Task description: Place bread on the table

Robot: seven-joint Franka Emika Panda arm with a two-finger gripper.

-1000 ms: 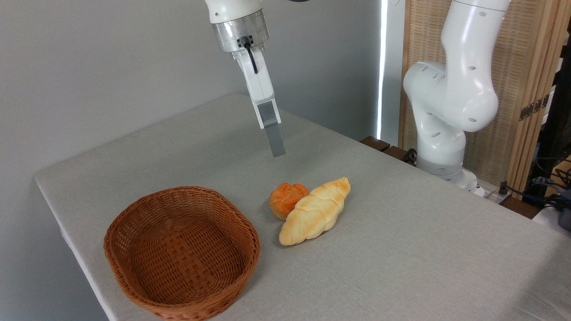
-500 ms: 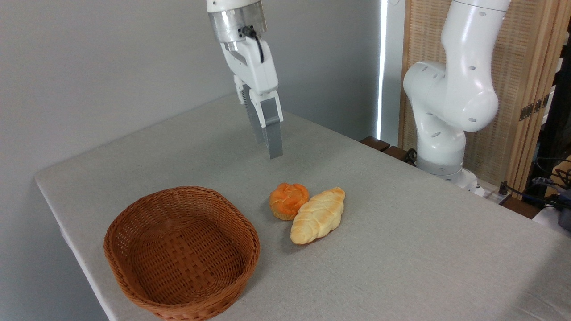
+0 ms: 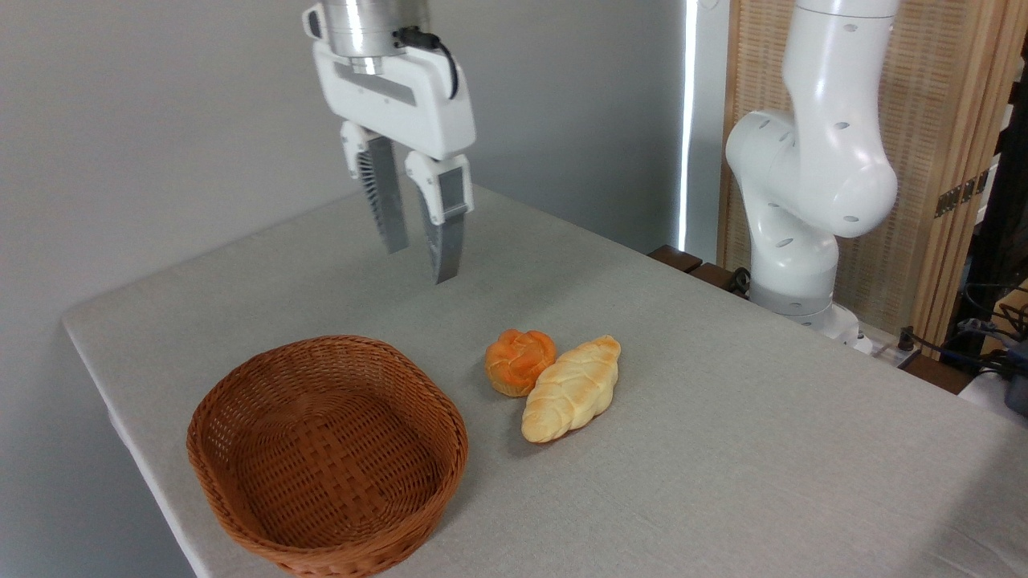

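Camera view from the fixed spot shows a big flat desk (image 3: 723, 482) with a light grey cloth on it. The long pale-yellow braided bread (image 3: 572, 388) with a golden-brown crust lies flat on the desk, near the middle. A small round orange knotted bun (image 3: 520, 361) sits just to its left and touches it. A brown woven wicker basket (image 3: 325, 453) stands on the desk further left, apart from both. The white robot gripper (image 3: 418, 261) hangs in the air above the desk, up and to the left of the bun, well apart from the bread. Its two grey fingers (image 3: 444, 233) point down with a gap between them, released and holding nothing. The white robot arm base (image 3: 803, 201) stands at the right behind the desk.
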